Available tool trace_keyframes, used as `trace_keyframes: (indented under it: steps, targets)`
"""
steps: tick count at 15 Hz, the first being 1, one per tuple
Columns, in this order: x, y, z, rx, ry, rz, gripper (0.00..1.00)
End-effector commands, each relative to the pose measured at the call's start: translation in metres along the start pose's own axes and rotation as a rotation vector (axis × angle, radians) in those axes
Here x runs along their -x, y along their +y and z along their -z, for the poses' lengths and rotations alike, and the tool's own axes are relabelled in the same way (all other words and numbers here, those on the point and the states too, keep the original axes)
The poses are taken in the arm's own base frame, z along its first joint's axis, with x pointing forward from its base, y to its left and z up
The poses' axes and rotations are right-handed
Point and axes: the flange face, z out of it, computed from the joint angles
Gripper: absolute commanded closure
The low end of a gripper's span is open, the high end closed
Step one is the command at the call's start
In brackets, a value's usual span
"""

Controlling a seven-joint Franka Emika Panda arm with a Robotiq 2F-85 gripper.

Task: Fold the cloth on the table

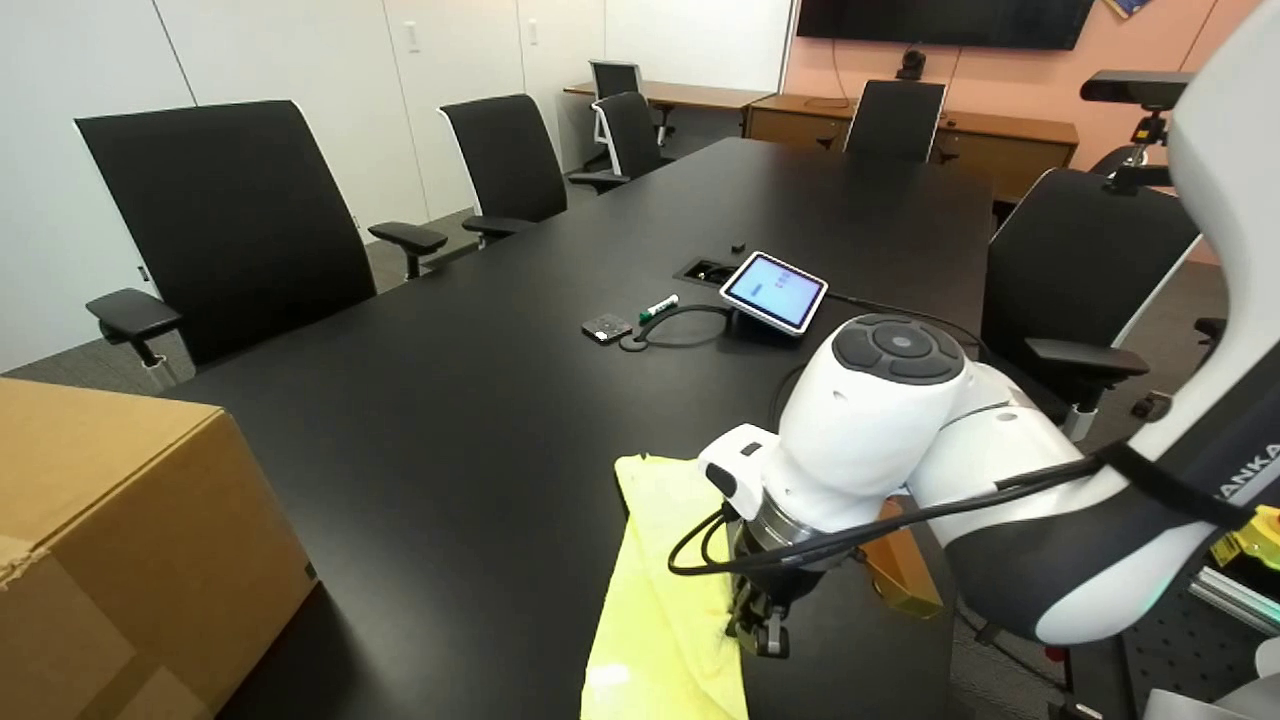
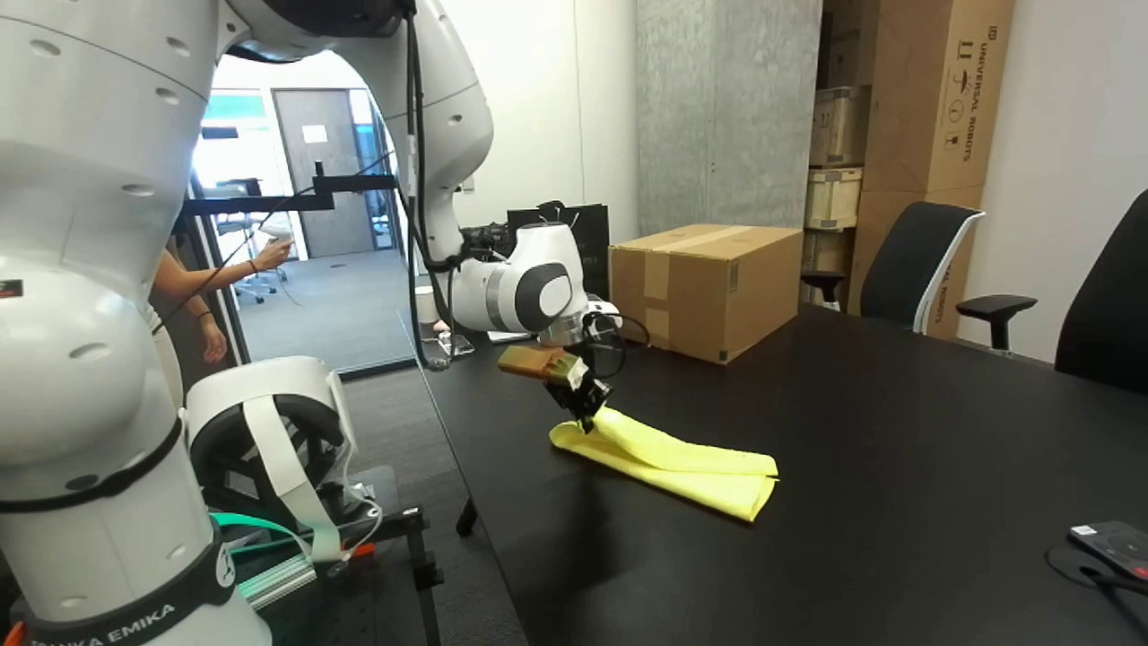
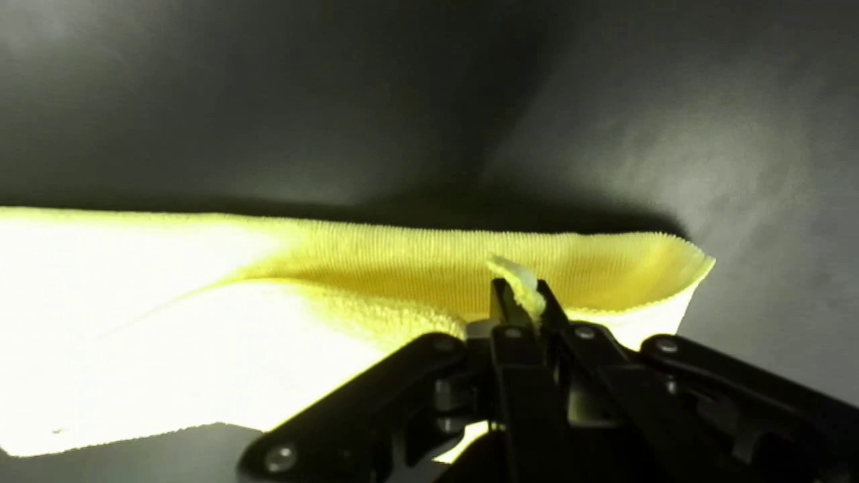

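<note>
The pale-yellow cloth (image 1: 655, 610) lies folded lengthwise in a long strip on the black table (image 1: 470, 470). In an exterior view the cloth (image 2: 708, 471) shows two layers, with the upper one raised near the gripper (image 2: 587, 414). In the wrist view the gripper (image 3: 523, 302) is shut, with a small edge of cloth pinched between its fingertips. Behind it the cloth (image 3: 402, 251) bulges open in a hollow between layers, with its left part overexposed. The gripper (image 1: 757, 632) is low at the cloth's side in an exterior view, its tips partly hidden.
A large cardboard box (image 1: 150, 560) stands on the table across from the arm. A tablet (image 1: 775, 292) on a stand, a green marker (image 1: 658, 307), a small dark square (image 1: 606, 328) and cables lie farther along. Chairs (image 1: 235, 220) line the table. An orange-brown piece (image 2: 535, 362) sits beside the gripper.
</note>
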Motion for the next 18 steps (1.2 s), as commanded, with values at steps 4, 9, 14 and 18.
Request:
trace_keyframes:
  steps: [4, 9, 14, 18]
  targets:
    - [-0.041, -0.020, -0.011, -0.004, 0.095, 0.017, 0.94]
    - [-0.067, -0.044, -0.005, 0.010, 0.158, 0.073, 0.94]
    - [-0.083, -0.064, 0.000, 0.041, 0.178, 0.155, 0.93]
    - [-0.093, -0.081, 0.005, 0.075, 0.205, 0.223, 0.60]
